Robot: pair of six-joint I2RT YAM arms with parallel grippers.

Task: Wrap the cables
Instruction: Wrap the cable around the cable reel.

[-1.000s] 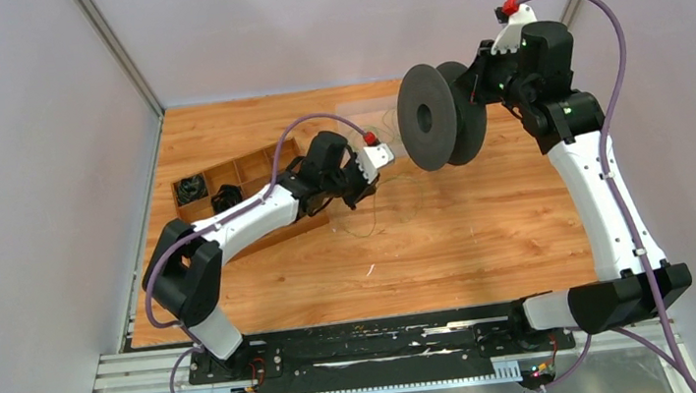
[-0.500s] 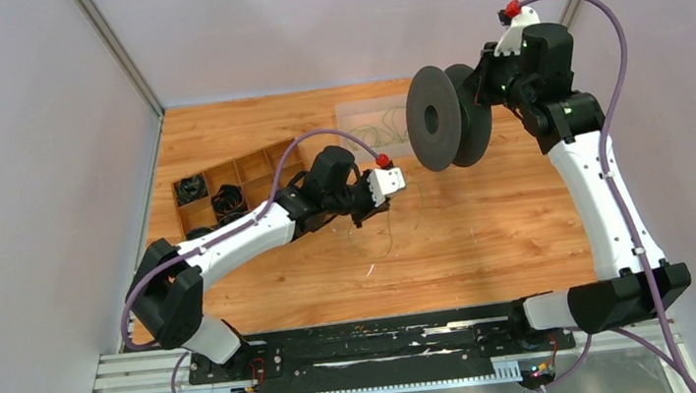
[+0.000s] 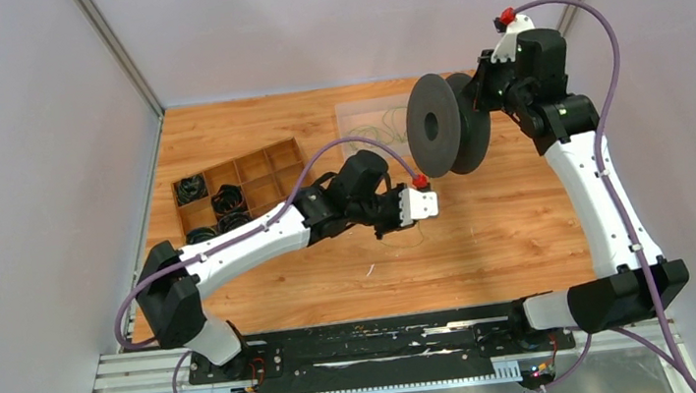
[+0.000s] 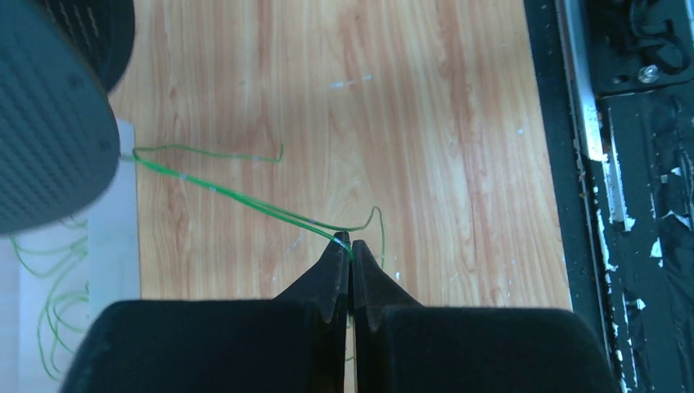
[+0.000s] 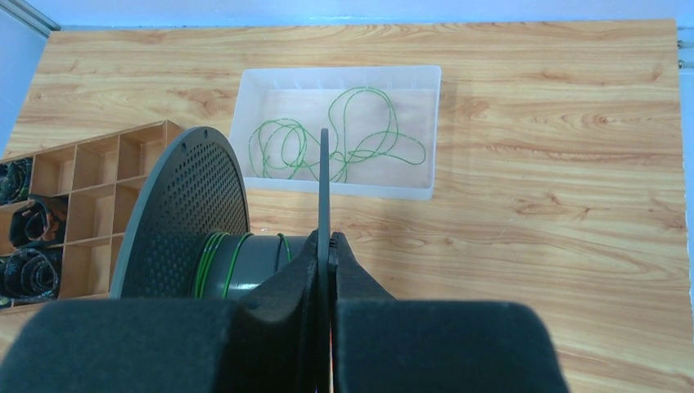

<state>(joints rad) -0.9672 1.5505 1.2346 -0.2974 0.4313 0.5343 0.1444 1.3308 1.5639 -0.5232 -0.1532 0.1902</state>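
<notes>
Pinched one strand of the cables point(image 4: 237, 196) between the tightly pressed tips of the left claw point(image 4: 350, 246), well above the middle of the table point(image 3: 516, 227). Traced that strand from the pinch across the wood to the black spool point(image 3: 435, 127), with a short loose end curling just beside the tips.

Clamped the right claw point(image 5: 325, 243) shut on the thin edge of one flange of the spool. Held the spool clear of the table over its far half, with the axis roughly level. Counted a few green turns wound around the hub, between the two flanges.

Found the other cables lying in loose, overlapping loops inside the clear tray point(image 5: 409, 98), close to the far edge of the table and just beyond the spool as seen from the right wrist.

Noted a wooden divider box point(image 3: 241, 181) toward the far left corner of the table, a small gap apart from the tray. Spotted small black cord bundles point(image 3: 190, 188) coiled in several of its compartments.
</notes>
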